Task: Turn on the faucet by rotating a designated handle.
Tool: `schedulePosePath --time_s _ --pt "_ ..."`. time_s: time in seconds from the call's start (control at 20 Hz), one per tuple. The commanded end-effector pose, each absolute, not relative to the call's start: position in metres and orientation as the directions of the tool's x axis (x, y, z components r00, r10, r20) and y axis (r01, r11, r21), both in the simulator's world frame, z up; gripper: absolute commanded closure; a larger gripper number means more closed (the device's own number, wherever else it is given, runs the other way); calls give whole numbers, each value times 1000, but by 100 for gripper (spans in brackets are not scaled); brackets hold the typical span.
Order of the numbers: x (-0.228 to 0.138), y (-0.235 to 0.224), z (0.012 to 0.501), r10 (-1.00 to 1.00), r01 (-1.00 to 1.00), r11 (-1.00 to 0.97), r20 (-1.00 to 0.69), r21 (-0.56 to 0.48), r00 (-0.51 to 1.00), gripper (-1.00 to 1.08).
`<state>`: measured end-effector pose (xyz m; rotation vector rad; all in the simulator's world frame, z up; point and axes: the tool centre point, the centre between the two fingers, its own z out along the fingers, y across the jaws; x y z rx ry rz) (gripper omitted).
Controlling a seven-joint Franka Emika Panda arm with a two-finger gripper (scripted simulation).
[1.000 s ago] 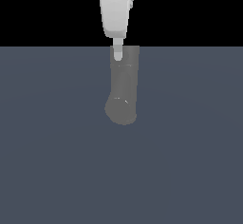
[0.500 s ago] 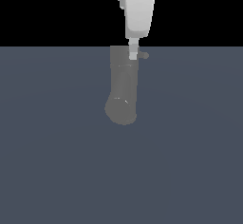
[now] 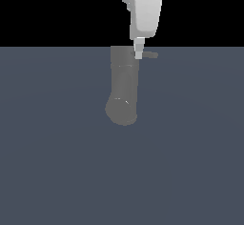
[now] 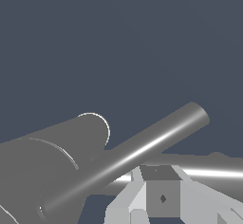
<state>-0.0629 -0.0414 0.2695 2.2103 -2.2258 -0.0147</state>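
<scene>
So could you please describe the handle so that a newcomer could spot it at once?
Find the thick grey faucet lying on the dark floor. At its flat far end, under the white pincer, the handle sticks sideways toward the exterior view's right: a thin light-grey rod, far slimmer than the tube.

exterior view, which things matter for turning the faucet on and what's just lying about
Part of the job:
- faucet, thick grey tube
- handle, thin rod sticking out toward the exterior view's right
- gripper, tip at the handle's base

Just there:
- dark floor; nothing else lies about
</scene>
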Motion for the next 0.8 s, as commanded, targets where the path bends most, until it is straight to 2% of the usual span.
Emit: schedulePosePath --time_s 0.0,0.75 --pt "-54 -64 270 -999 -999 38 0 0 -38 108" --pt "-28 -102 270 -998 -998 57 0 0 -57 108"
